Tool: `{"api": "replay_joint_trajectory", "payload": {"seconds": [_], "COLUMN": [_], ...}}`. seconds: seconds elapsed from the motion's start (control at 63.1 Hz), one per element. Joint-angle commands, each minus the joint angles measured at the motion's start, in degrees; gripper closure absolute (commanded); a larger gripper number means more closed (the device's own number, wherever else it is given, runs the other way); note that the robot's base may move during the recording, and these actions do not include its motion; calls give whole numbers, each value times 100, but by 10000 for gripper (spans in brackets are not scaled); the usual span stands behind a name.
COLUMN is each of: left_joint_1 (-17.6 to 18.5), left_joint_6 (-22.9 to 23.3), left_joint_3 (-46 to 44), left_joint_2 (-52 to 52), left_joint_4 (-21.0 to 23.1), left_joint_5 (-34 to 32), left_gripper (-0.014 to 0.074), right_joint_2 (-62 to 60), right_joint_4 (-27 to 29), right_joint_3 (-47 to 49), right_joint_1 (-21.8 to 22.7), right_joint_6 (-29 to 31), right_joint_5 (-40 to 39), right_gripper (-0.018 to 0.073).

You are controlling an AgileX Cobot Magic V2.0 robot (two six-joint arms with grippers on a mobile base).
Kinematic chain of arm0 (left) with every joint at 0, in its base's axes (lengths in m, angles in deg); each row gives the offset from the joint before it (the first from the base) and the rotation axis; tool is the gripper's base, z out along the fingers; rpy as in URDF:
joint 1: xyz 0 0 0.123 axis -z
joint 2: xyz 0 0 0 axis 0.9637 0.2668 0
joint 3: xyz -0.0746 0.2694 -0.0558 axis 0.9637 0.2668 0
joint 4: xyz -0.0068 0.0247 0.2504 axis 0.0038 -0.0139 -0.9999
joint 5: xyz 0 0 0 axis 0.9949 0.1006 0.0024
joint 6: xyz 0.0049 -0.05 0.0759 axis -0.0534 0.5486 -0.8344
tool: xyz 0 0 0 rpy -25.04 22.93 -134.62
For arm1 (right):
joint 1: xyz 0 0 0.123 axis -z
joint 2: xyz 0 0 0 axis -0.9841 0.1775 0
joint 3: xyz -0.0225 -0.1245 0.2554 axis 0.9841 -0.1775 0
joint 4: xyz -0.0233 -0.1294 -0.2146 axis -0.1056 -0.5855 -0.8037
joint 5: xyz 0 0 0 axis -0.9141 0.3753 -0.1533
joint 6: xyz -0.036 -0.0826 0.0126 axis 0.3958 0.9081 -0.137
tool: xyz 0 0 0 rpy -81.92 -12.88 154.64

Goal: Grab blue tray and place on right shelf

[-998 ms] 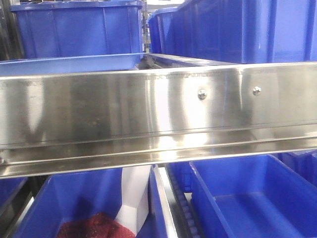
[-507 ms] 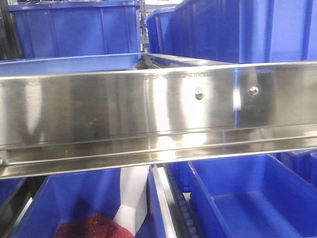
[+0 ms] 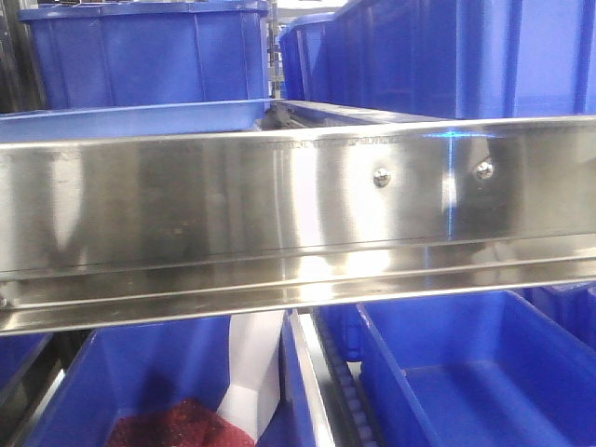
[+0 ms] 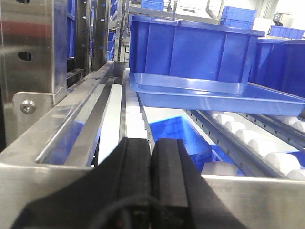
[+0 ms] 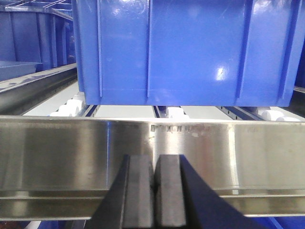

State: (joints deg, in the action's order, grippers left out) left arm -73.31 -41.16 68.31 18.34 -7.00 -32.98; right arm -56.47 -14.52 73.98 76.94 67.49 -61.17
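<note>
Fingers of your left gripper (image 4: 151,167) are pressed together, holding nothing, before the steel rail. Ahead, the blue tray (image 4: 209,95) lies on white rollers (image 4: 238,131), against a deep blue bin (image 4: 190,45). Your right gripper (image 5: 154,191) is likewise closed and empty, facing the right shelf (image 5: 71,148).

racking: perforated steel uprights (image 4: 28,43) | white rollers (image 4: 281,160) | lighting: bright, probably overhead
</note>
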Motion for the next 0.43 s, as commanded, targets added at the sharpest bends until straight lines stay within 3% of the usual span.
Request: {"api": "replay_joint_trajectory", "payload": {"seconds": [0.0, 0.412], "left_joint_1": [33, 33], "left_joint_6": [-37, -37], "left_joint_3": [178, 178], "left_joint_2": [-60, -60], "left_joint_4": [13, 13], "left_joint_5": [-450, -450], "left_gripper": [645, 645], "right_joint_2": [-122, -122], "right_joint_4": [-2, -2], "right_joint_3": [127, 127], "right_joint_1": [48, 48], "right_joint_6": [60, 60], "right_joint_5": [-543, -543], "right_gripper": [507, 507]}}
